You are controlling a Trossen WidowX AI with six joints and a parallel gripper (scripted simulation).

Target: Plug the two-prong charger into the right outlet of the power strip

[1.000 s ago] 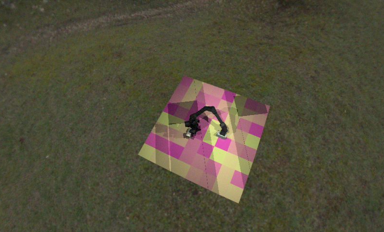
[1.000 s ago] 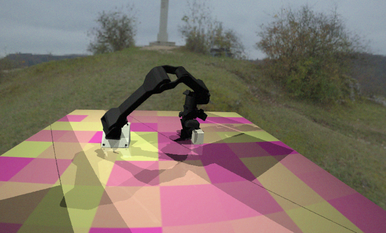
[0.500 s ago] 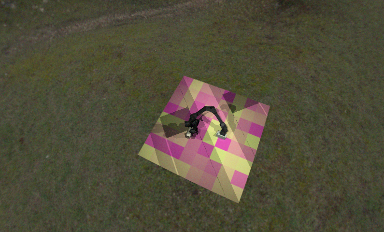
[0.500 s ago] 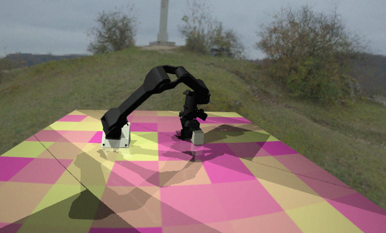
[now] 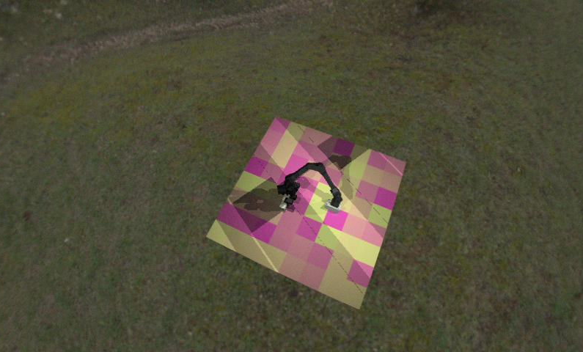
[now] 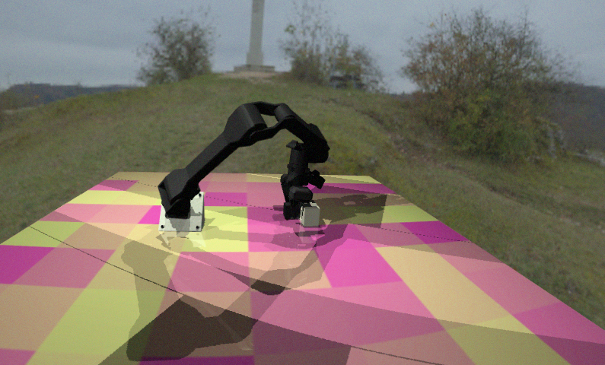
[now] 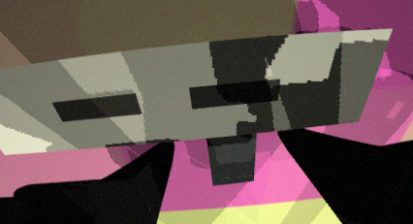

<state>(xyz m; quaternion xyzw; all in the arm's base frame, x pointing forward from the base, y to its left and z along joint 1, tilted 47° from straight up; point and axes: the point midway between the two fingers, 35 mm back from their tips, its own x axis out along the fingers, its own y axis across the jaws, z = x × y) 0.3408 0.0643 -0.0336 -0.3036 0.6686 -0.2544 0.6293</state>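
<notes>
While wide, tool (image 7: 233, 185) beside strip (image 7: 160, 93).

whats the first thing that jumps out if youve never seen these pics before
The pink and yellow-green checked mat lying alone on dull grass grabs the eye first. Near its middle a black arm arches over from its white base, with the open gripper low beside a small pale block. In the wrist view, a grey power strip with two dark slots fills the frame, a dark charger at its near edge.
</notes>
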